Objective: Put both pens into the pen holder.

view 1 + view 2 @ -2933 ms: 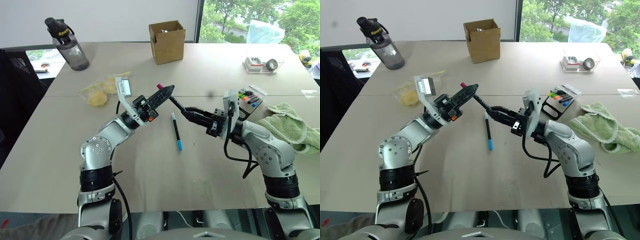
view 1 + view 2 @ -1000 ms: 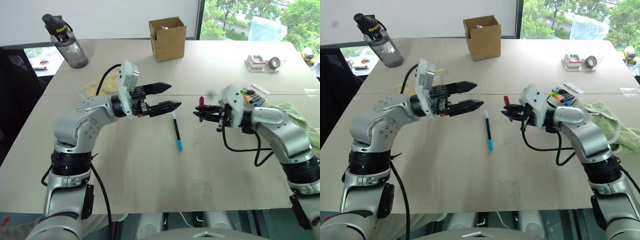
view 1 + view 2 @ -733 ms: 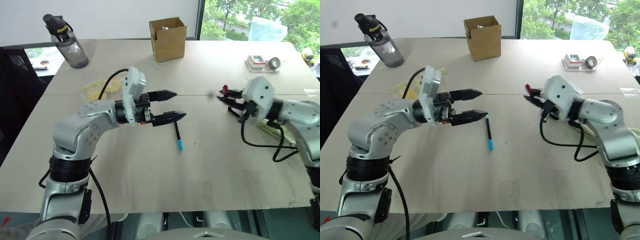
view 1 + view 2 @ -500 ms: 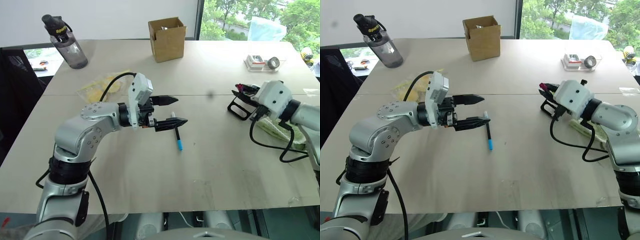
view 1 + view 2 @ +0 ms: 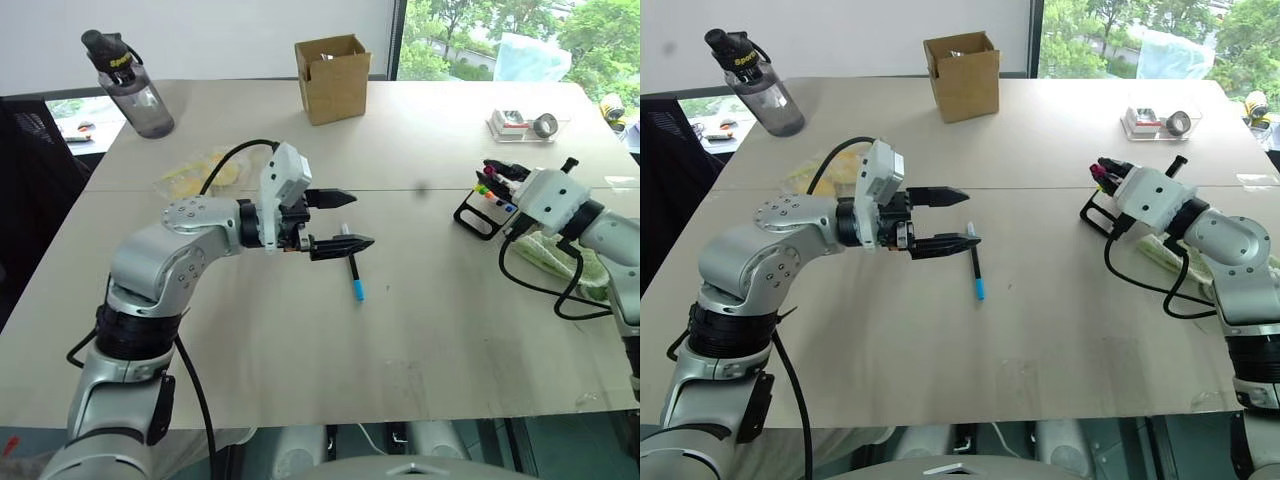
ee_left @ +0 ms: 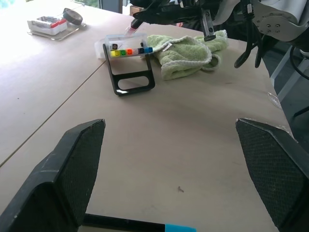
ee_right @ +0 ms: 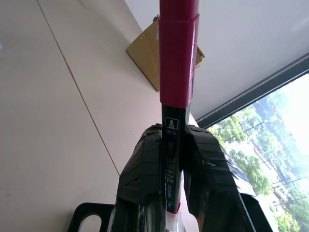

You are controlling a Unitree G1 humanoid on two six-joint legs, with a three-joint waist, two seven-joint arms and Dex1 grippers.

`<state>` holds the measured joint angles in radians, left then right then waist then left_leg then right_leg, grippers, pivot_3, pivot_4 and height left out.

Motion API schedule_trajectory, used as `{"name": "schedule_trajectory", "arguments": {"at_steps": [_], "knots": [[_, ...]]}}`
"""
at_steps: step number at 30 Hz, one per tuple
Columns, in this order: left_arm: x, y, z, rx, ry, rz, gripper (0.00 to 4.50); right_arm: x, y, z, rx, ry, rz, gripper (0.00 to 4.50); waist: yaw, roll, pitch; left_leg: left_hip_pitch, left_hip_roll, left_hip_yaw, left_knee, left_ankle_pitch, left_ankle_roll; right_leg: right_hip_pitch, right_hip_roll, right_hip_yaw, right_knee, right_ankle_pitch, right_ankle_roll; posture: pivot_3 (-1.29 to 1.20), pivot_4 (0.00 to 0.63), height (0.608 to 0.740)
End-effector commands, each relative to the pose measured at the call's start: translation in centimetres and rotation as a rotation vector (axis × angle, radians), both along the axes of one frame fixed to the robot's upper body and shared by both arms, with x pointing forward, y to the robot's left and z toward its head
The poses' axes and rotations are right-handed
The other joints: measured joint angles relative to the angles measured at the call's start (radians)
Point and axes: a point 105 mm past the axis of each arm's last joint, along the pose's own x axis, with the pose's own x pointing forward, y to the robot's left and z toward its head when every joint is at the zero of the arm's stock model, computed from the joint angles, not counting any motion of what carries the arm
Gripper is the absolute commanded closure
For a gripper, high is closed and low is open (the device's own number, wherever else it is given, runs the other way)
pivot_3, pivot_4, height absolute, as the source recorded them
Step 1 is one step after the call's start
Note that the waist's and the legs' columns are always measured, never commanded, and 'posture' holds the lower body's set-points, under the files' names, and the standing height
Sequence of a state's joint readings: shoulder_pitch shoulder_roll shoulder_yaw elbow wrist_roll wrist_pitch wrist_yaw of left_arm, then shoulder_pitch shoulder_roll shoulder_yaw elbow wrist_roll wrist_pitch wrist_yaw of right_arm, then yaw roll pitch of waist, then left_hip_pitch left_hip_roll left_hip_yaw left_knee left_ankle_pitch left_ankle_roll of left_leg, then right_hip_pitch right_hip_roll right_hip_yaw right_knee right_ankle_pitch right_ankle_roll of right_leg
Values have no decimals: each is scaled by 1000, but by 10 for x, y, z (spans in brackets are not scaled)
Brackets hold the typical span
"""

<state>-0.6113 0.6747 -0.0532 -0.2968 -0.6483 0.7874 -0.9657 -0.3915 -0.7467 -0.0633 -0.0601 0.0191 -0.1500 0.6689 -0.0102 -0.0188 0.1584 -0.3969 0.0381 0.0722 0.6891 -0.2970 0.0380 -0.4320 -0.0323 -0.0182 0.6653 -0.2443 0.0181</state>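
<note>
The right wrist view shows a small white symbol and a line of fine white print on the slim black barrel of the magenta-capped marker pen (image 7: 177,72), too small to read. The right gripper (image 7: 174,159) has its jaws clamped on that barrel, over the small flat black plastic pen holder (image 5: 478,213) with its row of coloured caps. The left wrist view shows that holder standing just beside a crumpled green towel (image 6: 186,52). The left gripper (image 5: 345,220) hangs with jaws wide apart, just above the blue-tipped black pen (image 5: 352,265) lying on the beige tabletop (image 5: 400,330). Yellow lettering on the dark water bottle (image 5: 128,85) is illegible.
</note>
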Motion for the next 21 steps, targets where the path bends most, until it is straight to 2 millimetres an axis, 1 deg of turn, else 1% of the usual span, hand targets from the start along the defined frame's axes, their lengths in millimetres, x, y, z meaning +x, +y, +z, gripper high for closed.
{"name": "schedule_trajectory", "arguments": {"at_steps": [1, 5, 11, 15, 16, 17, 20, 21], "knots": [[0, -2, 10, 0, -48, -15, 52, -2, -5, 12, 3, -77, -14, 4416, 0, 0, 0, 0, 0, 0, 0, 0, 0, 0, 0, 0, 0, 0, 0, 0, 150, 736], [2, -5, 12, -9, -49, -25, 52, 3, -11, 2, 19, -66, -39, 4416, 1, 0, 0, 0, 0, 0, 1, 0, 0, 0, 0, 0, 1, 0, 0, 0, 150, 736], [6, -7, 13, 5, -60, -41, 52, 19, -24, -12, 73, -74, -91, 4416, 0, 0, 0, 0, -1, 1, 2, 0, 0, 0, 0, 1, 2, 0, 0, 0, 150, 736], [6, -6, 13, 9, -68, -42, 52, 28, -34, -16, 58, -105, -130, 4416, -3, 0, 0, 1, 0, 1, 2, 0, 0, 0, 0, 2, 3, 0, 0, 0, 150, 736], [6, -6, 13, 8, -68, -42, 0, 30, -37, -16, 50, -120, -140, 3366, -3, 0, 0, 1, 0, 2, 2, 0, 0, 0, 0, 2, 4, 0, 0, 0, 150, 736], [5, -5, 14, 1, -65, -41, 0, 31, -39, -15, 45, -129, -148, 3110, -3, 0, 0, 2, 0, 2, 2, 0, 0, 0, 0, 2, 4, 0, 0, 0, 150, 736], [4, -7, 13, -14, -57, -40, 0, 32, -45, -14, 42, -146, -158, 1658, -3, 0, 0, 2, 0, 2, 2, 0, -1, 0, 0, 2, 5, 0, 0, 0, 150, 736], [4, -7, 13, -15, -56, -40, 0, 32, -46, -14, 48, -151, -161, 1113, -3, 0, 0, 2, 0, 2, 2, 0, -1, 0, 0, 2, 5, 0, 0, 0, 150, 736]]}}
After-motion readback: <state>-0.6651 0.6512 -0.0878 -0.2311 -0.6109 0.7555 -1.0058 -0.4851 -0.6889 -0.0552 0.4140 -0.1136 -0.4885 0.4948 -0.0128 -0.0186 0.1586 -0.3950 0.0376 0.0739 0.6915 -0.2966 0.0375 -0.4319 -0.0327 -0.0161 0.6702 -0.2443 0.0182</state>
